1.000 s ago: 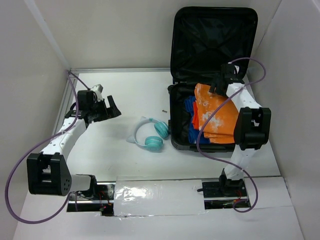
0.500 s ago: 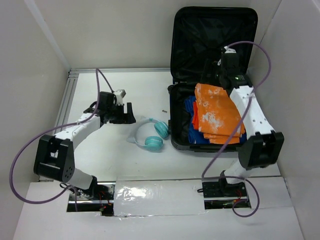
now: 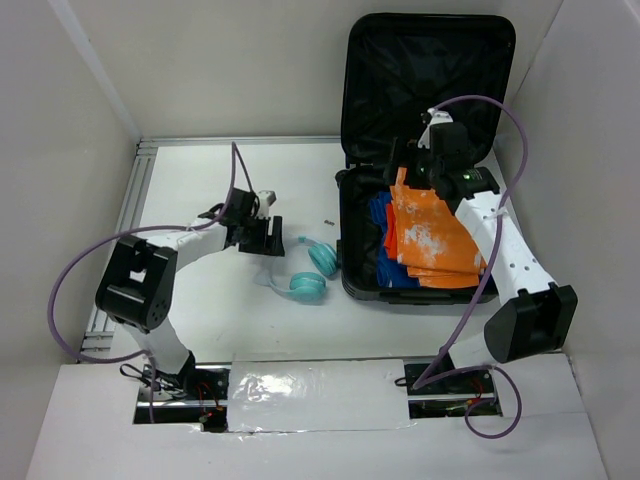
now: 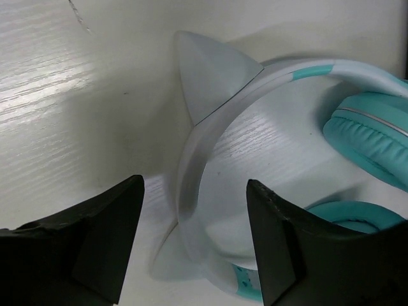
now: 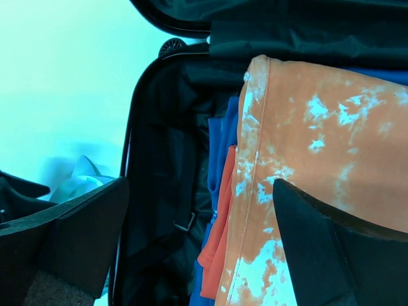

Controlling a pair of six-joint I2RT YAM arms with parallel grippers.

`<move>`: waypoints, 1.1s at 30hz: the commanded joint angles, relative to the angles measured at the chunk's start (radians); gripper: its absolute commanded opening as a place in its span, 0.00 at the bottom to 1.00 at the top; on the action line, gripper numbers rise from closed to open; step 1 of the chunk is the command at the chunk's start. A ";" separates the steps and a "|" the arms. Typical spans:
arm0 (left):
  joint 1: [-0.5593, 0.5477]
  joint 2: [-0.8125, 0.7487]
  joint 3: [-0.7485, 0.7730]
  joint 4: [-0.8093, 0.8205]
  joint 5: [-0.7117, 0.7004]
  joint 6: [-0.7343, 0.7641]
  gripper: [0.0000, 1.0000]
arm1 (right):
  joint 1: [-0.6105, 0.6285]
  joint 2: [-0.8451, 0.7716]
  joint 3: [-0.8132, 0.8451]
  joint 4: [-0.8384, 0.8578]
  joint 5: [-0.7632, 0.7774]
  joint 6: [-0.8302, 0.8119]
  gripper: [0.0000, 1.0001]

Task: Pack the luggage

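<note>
The luggage [image 3: 430,70], a small black hard-shell suitcase, lies open at upper right, lid raised, with a folded orange tie-dye garment [image 3: 440,235] over blue clothing [image 3: 378,212]. The right gripper [image 3: 415,160] hangs above it, jaws spread, empty. At centre, the left gripper [image 3: 265,238] straddles, unclamped, the headband of white-and-teal cat-ear headphones [image 3: 308,287].

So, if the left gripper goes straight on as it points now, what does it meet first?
Probably the pale headband of the cat-ear headphones, lying on the table just ahead between the open fingers of the left gripper; how near is unclear.
</note>
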 commanded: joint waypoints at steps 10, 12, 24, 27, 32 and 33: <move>-0.006 0.128 0.060 0.053 0.042 0.033 0.61 | 0.062 0.047 0.046 0.042 0.038 0.002 1.00; -0.006 0.128 0.060 0.054 0.042 0.023 0.52 | 0.074 0.056 0.070 0.042 0.038 0.002 1.00; -0.015 0.054 0.098 -0.015 -0.013 0.050 0.00 | 0.222 0.165 0.154 0.135 -0.029 0.028 1.00; 0.003 -0.029 0.098 -0.015 -0.013 0.099 0.00 | 0.288 0.225 0.213 0.155 -0.024 0.049 1.00; 0.040 -0.199 0.098 -0.035 -0.004 0.150 0.00 | 0.366 0.374 0.346 0.109 0.038 0.072 1.00; 0.040 -0.216 0.098 -0.044 -0.004 0.150 0.00 | 0.377 0.394 0.377 0.096 0.038 0.072 0.99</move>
